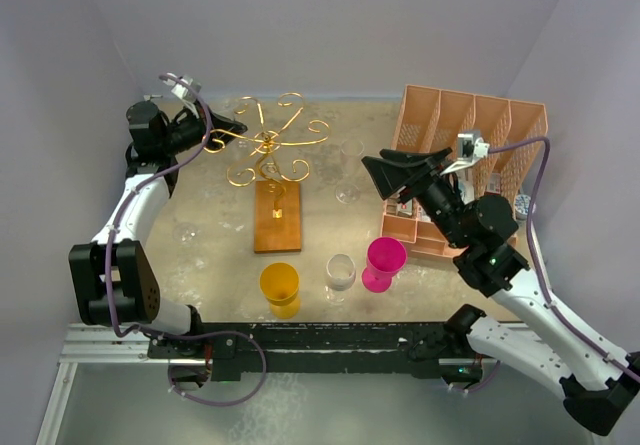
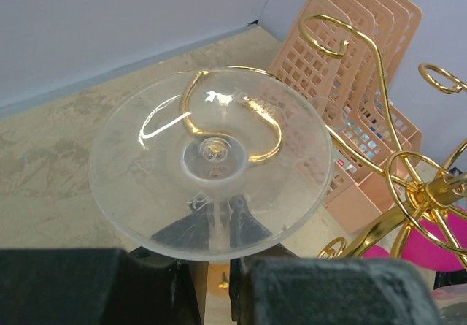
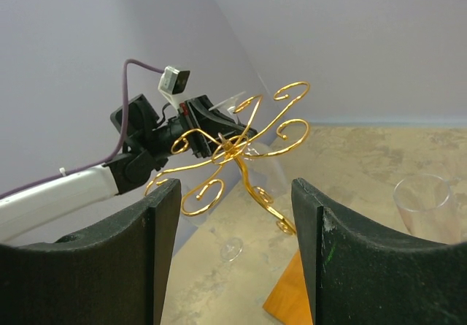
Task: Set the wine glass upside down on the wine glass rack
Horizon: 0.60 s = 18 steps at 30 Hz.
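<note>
The wine glass (image 2: 146,157) is clear. In the left wrist view its round foot faces the camera and fills the middle. My left gripper (image 2: 217,223) is shut on its stem just behind the foot. A gold curl of the wine glass rack (image 2: 408,186) shows through the foot, so the glass is at one arm. In the top view the rack (image 1: 272,143) stands on its brown wooden base (image 1: 277,215), with my left gripper (image 1: 225,127) at its left arms. My right gripper (image 1: 400,170) is open and empty, raised to the right of the rack (image 3: 233,150).
A salmon-pink slotted organizer (image 1: 470,135) stands at the back right. A yellow cup (image 1: 280,287), a clear glass (image 1: 341,273) and a pink cup (image 1: 384,262) stand near the front. Another clear glass (image 1: 348,193) is right of the rack.
</note>
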{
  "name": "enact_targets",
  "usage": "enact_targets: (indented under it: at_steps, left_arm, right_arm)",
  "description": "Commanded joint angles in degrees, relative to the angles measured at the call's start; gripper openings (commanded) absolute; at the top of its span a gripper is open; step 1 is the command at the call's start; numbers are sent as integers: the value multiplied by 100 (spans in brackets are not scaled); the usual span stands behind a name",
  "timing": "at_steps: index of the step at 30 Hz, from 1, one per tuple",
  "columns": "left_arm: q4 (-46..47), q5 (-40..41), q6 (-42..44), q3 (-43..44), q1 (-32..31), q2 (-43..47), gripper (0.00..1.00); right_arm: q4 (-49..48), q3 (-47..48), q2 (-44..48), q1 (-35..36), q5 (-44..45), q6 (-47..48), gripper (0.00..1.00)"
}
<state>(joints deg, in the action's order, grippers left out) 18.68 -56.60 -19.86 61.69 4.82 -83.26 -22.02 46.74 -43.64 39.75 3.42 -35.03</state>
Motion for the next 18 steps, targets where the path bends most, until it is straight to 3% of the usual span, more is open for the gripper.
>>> enact_targets:
  at_steps: [1,18]
  left_arm:
    - [300,-337,158,233,-42,186,0]
    - [-13,-659,385,373,-103,405,0]
  right_arm:
    - [-171,228,-63,18,-92,-5,64]
    - [-232,248,-247,20,-228,-44,64]
